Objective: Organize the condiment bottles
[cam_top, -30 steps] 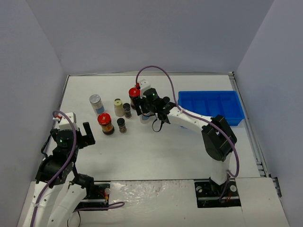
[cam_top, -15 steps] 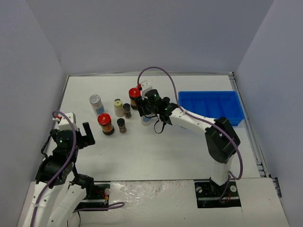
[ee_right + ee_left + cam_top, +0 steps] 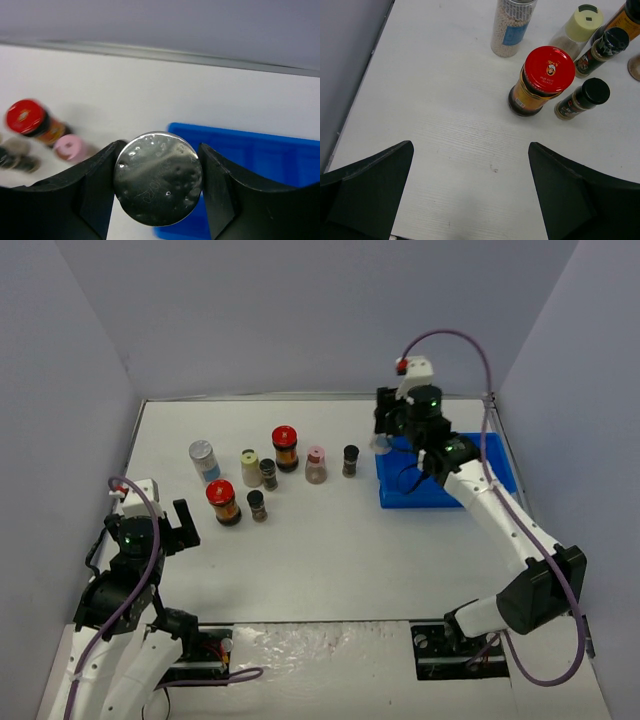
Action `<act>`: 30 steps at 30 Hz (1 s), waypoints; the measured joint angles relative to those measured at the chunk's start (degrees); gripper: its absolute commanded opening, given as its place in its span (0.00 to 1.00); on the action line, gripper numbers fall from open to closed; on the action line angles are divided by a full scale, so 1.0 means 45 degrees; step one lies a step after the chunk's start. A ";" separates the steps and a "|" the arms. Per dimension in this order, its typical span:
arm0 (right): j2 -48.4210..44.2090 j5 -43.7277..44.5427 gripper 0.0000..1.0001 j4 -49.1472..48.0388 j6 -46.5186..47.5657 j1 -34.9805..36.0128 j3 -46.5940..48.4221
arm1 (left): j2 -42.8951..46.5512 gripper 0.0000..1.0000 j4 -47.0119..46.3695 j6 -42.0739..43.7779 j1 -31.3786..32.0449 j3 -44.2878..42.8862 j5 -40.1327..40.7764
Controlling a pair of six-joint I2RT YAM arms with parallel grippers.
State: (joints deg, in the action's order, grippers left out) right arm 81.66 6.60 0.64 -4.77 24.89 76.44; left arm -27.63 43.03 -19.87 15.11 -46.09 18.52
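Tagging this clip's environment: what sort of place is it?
Probably a lab robot cell, not a kitchen: bare grey walls around a white table, with two arms bolted at its near edge.

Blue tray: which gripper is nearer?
Right. The right gripper, holding a silver-lidded jar, hovers at the blue tray, left end; the left gripper sits open far across the table.
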 measured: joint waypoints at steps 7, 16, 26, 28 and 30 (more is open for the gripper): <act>-0.0317 0.0234 0.00 0.0431 0.0109 -0.4715 0.0157 | 0.0045 0.97 -0.0005 -0.0030 -0.0005 0.0002 0.0014; 0.1779 -0.0259 0.00 0.0721 0.0126 -0.7886 0.1103 | 0.0179 0.97 -0.0022 -0.0030 -0.0079 0.0072 0.0083; 0.3498 -0.0728 0.00 0.0003 0.0128 -0.8686 0.1182 | 0.0167 0.97 -0.0117 -0.0026 -0.0199 0.0209 -0.0127; 0.3637 -0.0851 0.00 -0.0384 0.0124 -0.8752 0.1157 | 0.0164 0.97 -0.0117 -0.0026 -0.0199 0.0209 -0.0155; 0.3705 -0.0979 0.00 -0.0807 0.0126 -0.8856 0.1059 | 0.0164 0.97 -0.0121 -0.0026 -0.0199 0.0209 -0.0174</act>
State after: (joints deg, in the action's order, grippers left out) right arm 98.33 2.20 -2.99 -4.21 -14.96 81.20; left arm -26.89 42.48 -19.99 14.22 -45.15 17.74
